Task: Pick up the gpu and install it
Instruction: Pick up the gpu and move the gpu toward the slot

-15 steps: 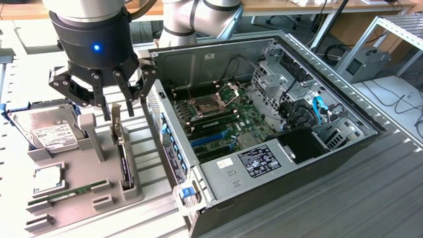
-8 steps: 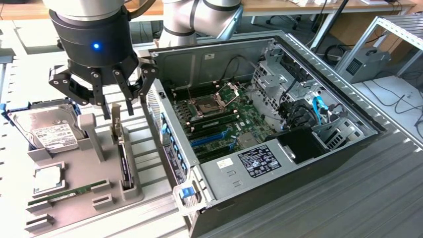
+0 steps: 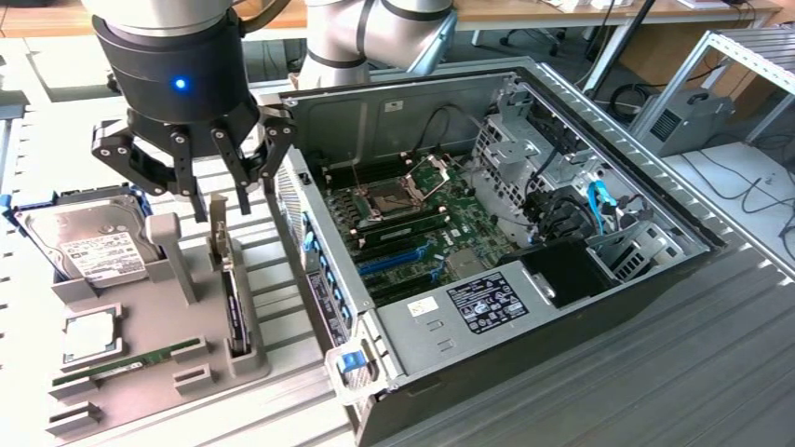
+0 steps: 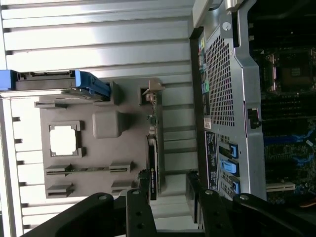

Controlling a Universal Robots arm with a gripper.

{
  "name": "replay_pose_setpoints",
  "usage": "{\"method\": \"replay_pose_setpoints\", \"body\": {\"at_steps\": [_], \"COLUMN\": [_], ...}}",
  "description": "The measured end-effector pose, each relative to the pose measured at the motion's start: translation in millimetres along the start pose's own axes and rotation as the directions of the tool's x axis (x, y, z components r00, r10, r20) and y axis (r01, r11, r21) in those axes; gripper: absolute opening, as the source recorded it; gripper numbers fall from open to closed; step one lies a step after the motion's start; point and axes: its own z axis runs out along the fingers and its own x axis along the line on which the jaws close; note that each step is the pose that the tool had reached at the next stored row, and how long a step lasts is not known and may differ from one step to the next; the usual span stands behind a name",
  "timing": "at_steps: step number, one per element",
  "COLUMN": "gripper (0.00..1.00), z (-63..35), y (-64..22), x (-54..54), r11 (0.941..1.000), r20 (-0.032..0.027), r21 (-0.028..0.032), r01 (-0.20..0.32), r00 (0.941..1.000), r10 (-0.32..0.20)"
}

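Note:
The gpu (image 3: 233,303) stands on its edge in a slot of the grey holder tray (image 3: 149,307), its silver bracket end toward the arm. My gripper (image 3: 231,207) hangs open just above that end, with one finger on each side and neither touching the card. In the wrist view the gpu (image 4: 153,153) appears edge-on as a thin dark strip. The black fingers (image 4: 142,195) of the gripper (image 4: 168,190) stand apart around its near end. The open computer case (image 3: 497,233) lies at the exterior view's right of the tray, with its motherboard (image 3: 423,233) exposed.
On the same tray sit a silver hard drive (image 3: 87,244) in a blue caddy, a processor chip (image 3: 89,337) and a green memory stick (image 3: 130,360). The case's perforated rear wall (image 4: 219,94) stands close beside the gpu. Cables and drive bays fill the case's far side.

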Motion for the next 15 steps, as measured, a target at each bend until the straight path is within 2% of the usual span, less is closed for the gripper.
{"method": "replay_pose_setpoints", "body": {"at_steps": [15], "gripper": [0.42], "z": [0.7], "y": [3.9], "x": [0.3], "r11": [1.0], "r20": [0.0], "r21": [0.0], "r01": [0.0], "r00": [1.0], "r10": [0.0]}}
